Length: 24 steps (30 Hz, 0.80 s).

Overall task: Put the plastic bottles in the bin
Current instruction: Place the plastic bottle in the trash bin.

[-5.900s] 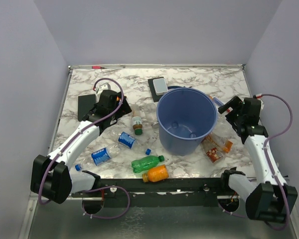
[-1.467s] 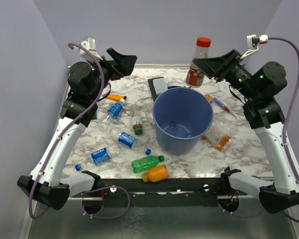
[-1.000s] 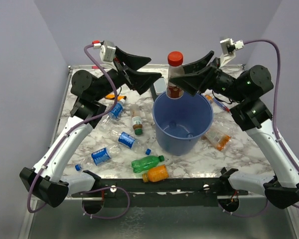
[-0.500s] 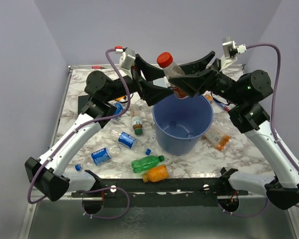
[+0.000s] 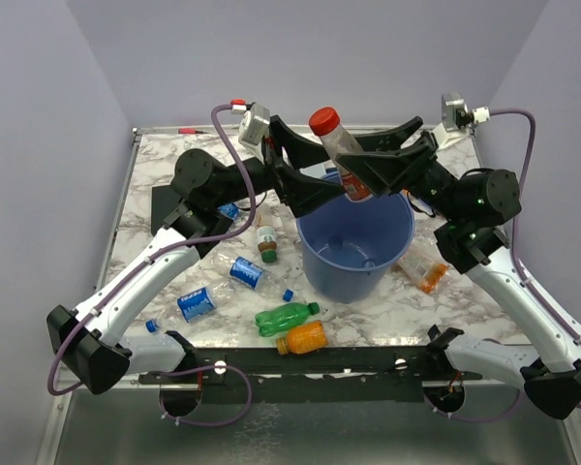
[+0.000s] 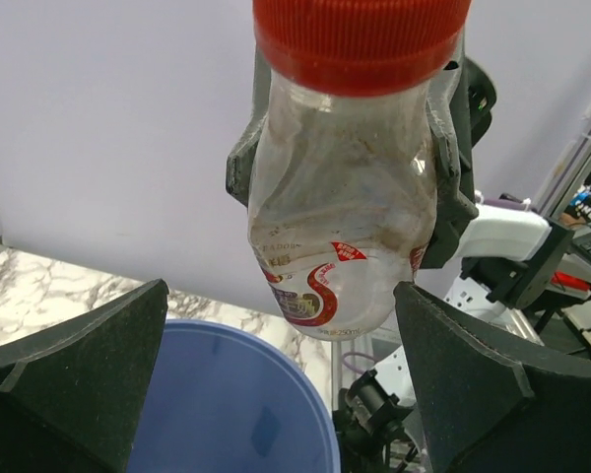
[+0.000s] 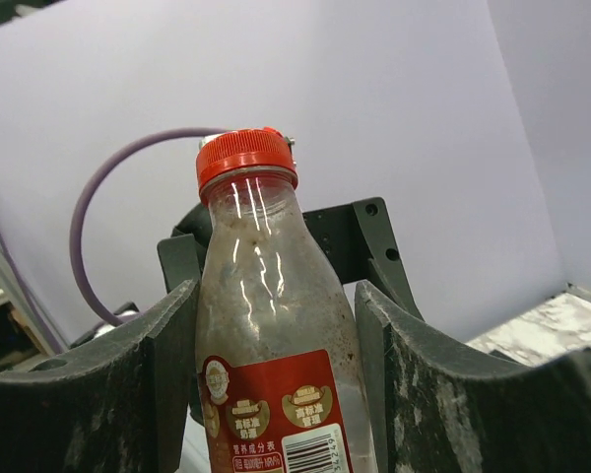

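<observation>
A clear bottle with a red cap and red label (image 5: 341, 160) hangs tilted in the air over the far rim of the blue bin (image 5: 353, 276). My right gripper (image 5: 356, 165) is shut on its body; the right wrist view shows that bottle (image 7: 266, 365) between the right gripper (image 7: 276, 291) fingers. My left gripper (image 5: 324, 179) is open right beside it, on the opposite side. In the left wrist view the bottle (image 6: 345, 197) hangs above the left gripper (image 6: 281, 288) and the bin (image 6: 217, 414). On the table lie blue-labelled bottles (image 5: 249, 273) (image 5: 196, 303), a green one (image 5: 286, 317), an orange one (image 5: 303, 337) and a brown one (image 5: 265, 240).
A clear bottle with an orange cap (image 5: 421, 266) lies right of the bin. A blue-labelled bottle's blue cap (image 5: 288, 294) sits by the green bottle. A flat black rectangle (image 5: 168, 208) lies at the left, partly under my left arm.
The red-capped bottle has gone from upright to tilted, cap leaning left, over the bin. My left gripper has swung right, close up to the bottle.
</observation>
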Each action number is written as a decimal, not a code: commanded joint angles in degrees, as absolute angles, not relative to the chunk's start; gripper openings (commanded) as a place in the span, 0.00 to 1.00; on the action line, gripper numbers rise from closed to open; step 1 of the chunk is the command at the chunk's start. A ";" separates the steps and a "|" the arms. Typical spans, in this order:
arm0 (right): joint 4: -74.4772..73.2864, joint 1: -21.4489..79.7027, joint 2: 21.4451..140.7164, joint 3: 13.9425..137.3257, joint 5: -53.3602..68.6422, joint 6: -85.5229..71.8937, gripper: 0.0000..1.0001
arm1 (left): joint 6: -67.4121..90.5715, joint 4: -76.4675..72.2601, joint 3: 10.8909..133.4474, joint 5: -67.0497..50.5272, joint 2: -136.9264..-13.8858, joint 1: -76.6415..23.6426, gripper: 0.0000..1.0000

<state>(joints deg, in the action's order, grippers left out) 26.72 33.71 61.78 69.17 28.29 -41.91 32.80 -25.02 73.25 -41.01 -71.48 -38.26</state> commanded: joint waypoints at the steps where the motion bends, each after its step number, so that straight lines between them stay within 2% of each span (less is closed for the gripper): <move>1: 33.47 34.10 61.75 65.94 21.58 -44.85 0.01 | 35.51 -30.67 71.28 -41.37 -68.14 -41.33 0.99; 12: 40.00 34.18 59.64 60.24 16.64 -48.05 0.01 | 38.91 -38.73 65.97 -37.66 -64.67 -41.91 0.99; 24: 47.89 34.67 63.26 59.41 19.72 -55.83 0.01 | 41.75 -39.20 68.47 -37.13 -70.15 -43.87 0.99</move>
<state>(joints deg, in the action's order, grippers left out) 43.13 34.04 62.39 59.81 18.74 -52.56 40.34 -38.61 67.09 -37.39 -67.96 -42.46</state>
